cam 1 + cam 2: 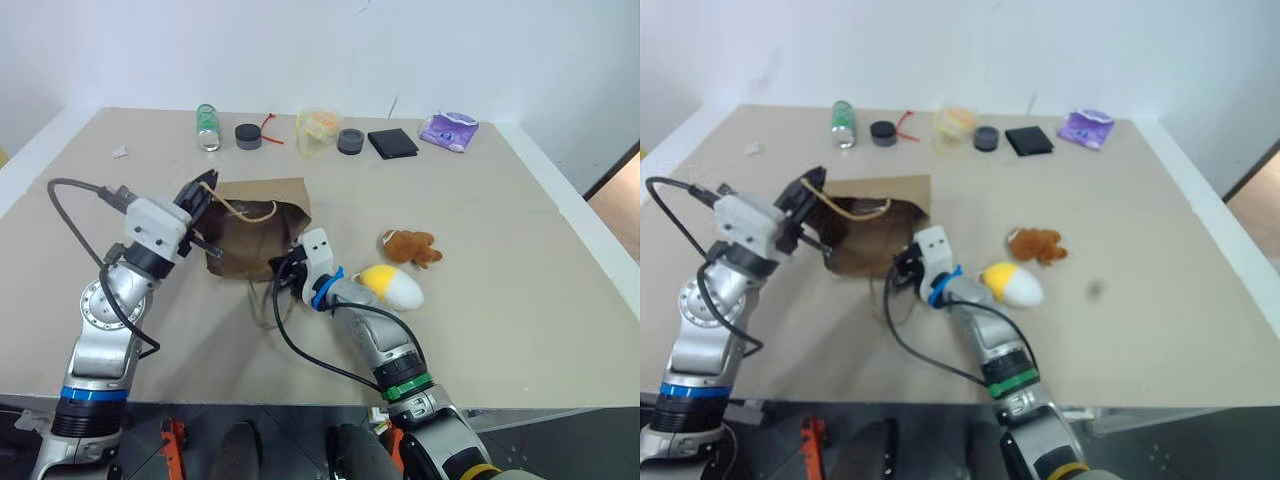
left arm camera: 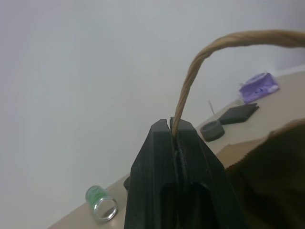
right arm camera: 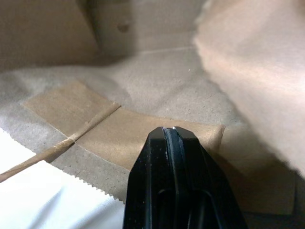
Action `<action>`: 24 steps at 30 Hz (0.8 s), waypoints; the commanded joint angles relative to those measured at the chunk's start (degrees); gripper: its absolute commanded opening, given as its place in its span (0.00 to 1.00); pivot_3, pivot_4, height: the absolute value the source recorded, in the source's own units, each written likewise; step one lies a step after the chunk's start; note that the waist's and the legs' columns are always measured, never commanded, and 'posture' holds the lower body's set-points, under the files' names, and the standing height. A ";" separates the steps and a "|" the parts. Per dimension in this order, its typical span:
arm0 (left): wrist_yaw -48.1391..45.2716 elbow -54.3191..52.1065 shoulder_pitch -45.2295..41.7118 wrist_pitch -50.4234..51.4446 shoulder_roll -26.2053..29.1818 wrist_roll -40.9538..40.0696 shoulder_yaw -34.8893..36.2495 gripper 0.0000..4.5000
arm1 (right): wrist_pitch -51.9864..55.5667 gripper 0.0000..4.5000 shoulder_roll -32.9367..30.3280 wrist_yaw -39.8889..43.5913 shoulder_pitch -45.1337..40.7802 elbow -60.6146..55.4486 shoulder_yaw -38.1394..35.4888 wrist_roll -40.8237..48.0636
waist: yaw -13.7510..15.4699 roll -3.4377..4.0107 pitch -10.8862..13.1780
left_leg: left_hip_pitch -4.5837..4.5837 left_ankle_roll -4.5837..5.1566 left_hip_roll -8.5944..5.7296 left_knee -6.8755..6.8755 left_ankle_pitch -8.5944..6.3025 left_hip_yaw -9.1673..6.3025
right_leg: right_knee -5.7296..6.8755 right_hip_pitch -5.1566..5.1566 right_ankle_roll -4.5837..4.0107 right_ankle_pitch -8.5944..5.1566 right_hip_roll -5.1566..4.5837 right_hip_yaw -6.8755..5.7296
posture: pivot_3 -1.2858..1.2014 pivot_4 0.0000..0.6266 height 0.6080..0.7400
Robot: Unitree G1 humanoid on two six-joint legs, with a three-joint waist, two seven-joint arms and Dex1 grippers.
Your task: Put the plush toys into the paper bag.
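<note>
So the whole thing hinges on the paper bag (image 1: 255, 235): it's lying on its side with the mouth facing the robot, and both plush toys sit to the right of the bag on the table (image 1: 520, 230). The egg-shaped toy (image 1: 392, 286) is the nearer one, right beside the right forearm, with its long axis running roughly toward the bag opening; the brown furry toy (image 1: 408, 246) is a bit further out from the bag. The left gripper (image 2: 174, 128) is pinched closed on the bag's cord handle (image 2: 190, 76), lifting that top edge. The right gripper (image 3: 167, 131) is closed too, holding nothing as far as I can tell, with its tip poked inside the bag mouth. So the right arm is clearly the closer one to either toy. Nothing blocks the path; the bottle (image 1: 207, 127), the pucks, the black wallet (image 1: 392, 143) and the purple packet (image 1: 448, 131) are lined up well behind the bag.
</note>
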 commanded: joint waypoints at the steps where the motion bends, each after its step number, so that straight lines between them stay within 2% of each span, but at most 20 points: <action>1: 1.38 -3.83 -2.94 1.42 -0.64 -1.01 1.85 0.00 | 1.29 0.01 -0.50 -0.20 0.84 -0.17 -0.40 -0.82 | 0.00 0.00 0.00 | 0.00 0.00 0.00 0.00 0.00 0.00 | 0.00 0.00 0.00 0.00 0.01 0.00 | 0.52 0.24 1.00; 8: 2.98 -5.75 -5.13 2.43 -1.81 0.00 2.65 0.00 | 1.30 0.01 -0.56 0.06 0.83 0.11 -0.54 -0.80 | -0.03 0.00 0.00 | 0.00 0.00 0.00 -0.01 0.00 -0.01 | -0.01 0.00 -0.01 -0.01 0.03 0.01 | 0.52 0.24 1.00; 14: 0.69 -6.40 -0.75 2.47 -1.98 0.69 -0.24 0.00 | -5.66 0.01 -0.17 4.06 1.22 -3.43 -0.97 1.13 | -0.06 0.01 0.01 | -0.01 0.00 0.00 -0.04 0.00 -0.01 | -0.04 -0.02 -0.03 -0.04 0.03 0.03 | 0.52 0.24 1.00; 17: -1.50 -6.55 2.03 0.33 -1.49 2.31 -2.63 0.00 | -5.98 0.21 -2.23 11.06 2.08 -11.18 -3.10 6.93 | -0.02 0.03 0.02 | -0.10 0.00 0.00 -0.05 0.00 -0.02 | -0.04 -0.09 -0.03 -0.05 0.04 0.03 | 0.52 0.24 1.00; 22: -2.15 -6.00 3.93 -0.96 -2.13 3.03 -3.35 0.00 | -1.35 0.74 -9.12 17.42 2.80 -23.30 -6.80 13.97 | -0.02 0.08 0.05 | -0.07 -0.01 0.02 -0.07 -0.01 -0.03 | -0.04 -0.12 -0.04 -0.06 0.08 0.05 | 0.52 0.24 1.00; 24: -2.27 -5.80 4.01 -1.23 -2.24 3.07 -3.31 0.00 | 4.41 0.94 -15.73 20.69 2.48 -27.58 -10.21 18.87 | 0.04 0.07 0.05 | -0.07 -0.01 0.02 -0.07 -0.01 -0.04 | -0.04 -0.10 -0.04 -0.05 0.06 0.05 | 0.52 0.24 1.00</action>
